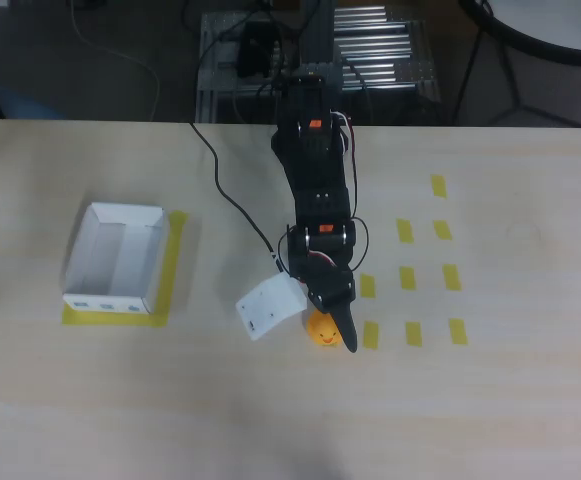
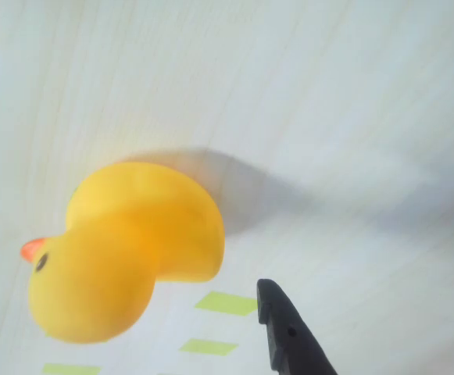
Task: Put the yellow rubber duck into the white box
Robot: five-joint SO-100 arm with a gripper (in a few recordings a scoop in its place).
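The yellow rubber duck was found on the table toward its near edge, well apart from the white box at the left. The jaws were positioned directly at it, one fingertip beside its body; their state could not be determined.

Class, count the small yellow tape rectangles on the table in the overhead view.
9 small yellow tape rectangles: one at top right, then rows of two, three and three right of the arm; the arm may hide more.
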